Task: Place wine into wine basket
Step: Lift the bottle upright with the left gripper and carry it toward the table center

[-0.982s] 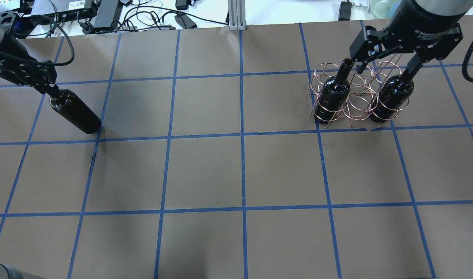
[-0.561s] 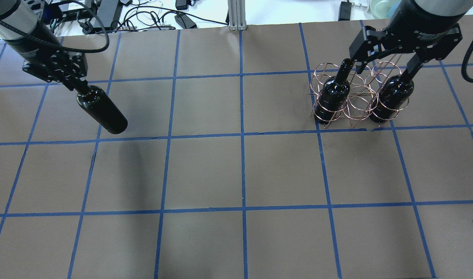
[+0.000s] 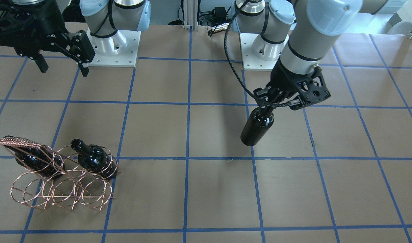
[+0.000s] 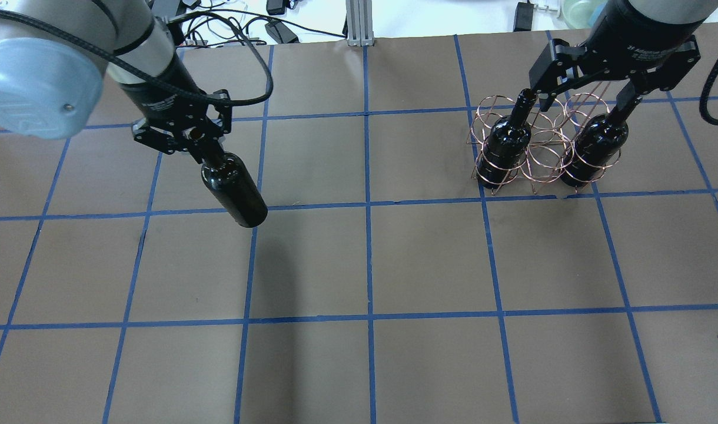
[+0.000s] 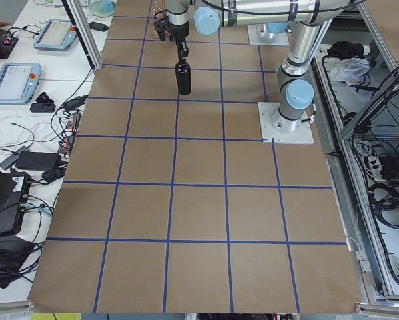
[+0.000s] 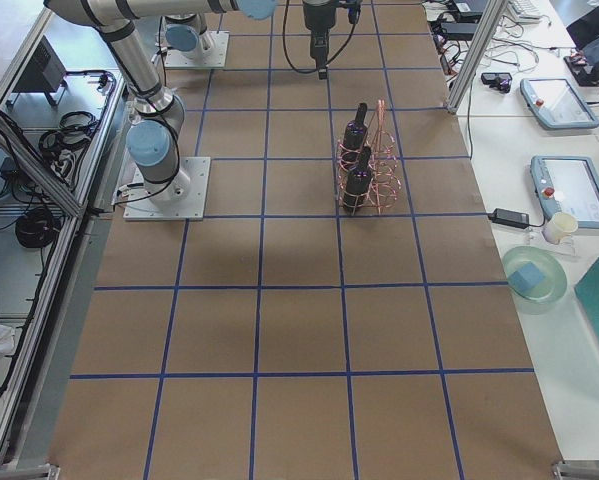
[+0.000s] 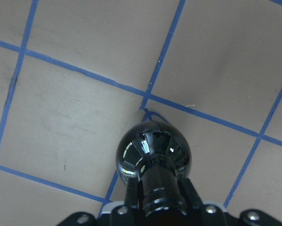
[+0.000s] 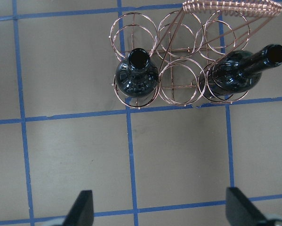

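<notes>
My left gripper (image 4: pixel 197 140) is shut on the neck of a near-black wine bottle (image 4: pixel 235 191) and holds it upright above the table, left of centre. It also shows in the front view (image 3: pixel 257 126) and the left wrist view (image 7: pixel 154 153). The copper wire wine basket (image 4: pixel 545 154) stands at the far right, its braided handle (image 3: pixel 20 141) slanted. Two more bottles (image 4: pixel 503 147) (image 4: pixel 594 147) stand in its end rings; the ring between them is empty (image 8: pixel 178 89). My right gripper (image 4: pixel 588 100) is open and empty, hovering above the basket.
The table is brown paper with a blue tape grid (image 4: pixel 368 203). Cables and power supplies (image 4: pixel 218 26) lie beyond the far edge. Both arm bases (image 3: pixel 111 44) stand at the robot's side of the table.
My left arm has carried the bottle to the right, from the far left edge towards the table's centre. The right gripper and the basket have not moved.
</notes>
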Available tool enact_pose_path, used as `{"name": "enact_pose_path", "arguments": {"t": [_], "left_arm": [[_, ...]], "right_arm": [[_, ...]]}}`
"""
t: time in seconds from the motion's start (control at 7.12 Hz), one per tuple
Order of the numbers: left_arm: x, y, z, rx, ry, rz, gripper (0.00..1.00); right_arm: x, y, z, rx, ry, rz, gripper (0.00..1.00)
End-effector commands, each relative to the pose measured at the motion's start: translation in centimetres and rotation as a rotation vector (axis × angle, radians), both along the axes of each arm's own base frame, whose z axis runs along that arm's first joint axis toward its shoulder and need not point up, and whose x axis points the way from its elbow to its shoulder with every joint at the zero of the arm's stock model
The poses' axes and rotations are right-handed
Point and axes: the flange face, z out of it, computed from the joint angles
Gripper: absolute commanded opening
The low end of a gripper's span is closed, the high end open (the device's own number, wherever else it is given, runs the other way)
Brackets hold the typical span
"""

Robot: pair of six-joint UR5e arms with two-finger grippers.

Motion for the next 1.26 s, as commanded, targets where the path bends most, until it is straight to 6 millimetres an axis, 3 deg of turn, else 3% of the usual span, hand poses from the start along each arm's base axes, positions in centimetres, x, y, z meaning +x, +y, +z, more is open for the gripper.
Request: {"name": "enact_pose_path", "arguments": {"t": [0.0, 0.28, 0.56, 0.98, 1.12], "left_arm": [[-6.0, 3.0, 1.6, -0.039, 0.001, 0.086, 0.11], [-10.6, 6.5, 2.4, -0.042, 0.003, 0.119, 0.11], [-11.3, 8.1, 1.2, 0.026, -0.014, 0.113, 0.11], [-11.2, 8.1, 0.9, 0.032, -0.025, 0.115, 0.11], [-11.5, 8.0, -0.8, 0.058, -0.041, 0.106, 0.11]], "right_arm": [[0.0, 0.0, -0.1, 0.002, 0.0, 0.0, 1.0], [0.0, 0.0, 0.0, 0.001, 0.0, 0.0, 1.0], [0.0, 0.1, 0.1, -0.002, 0.0, 0.0, 1.0], [0.0, 0.1, 0.1, 0.001, 0.0, 0.0, 1.0], [0.0, 0.0, -0.1, 0.002, 0.0, 0.0, 1.0]]}}
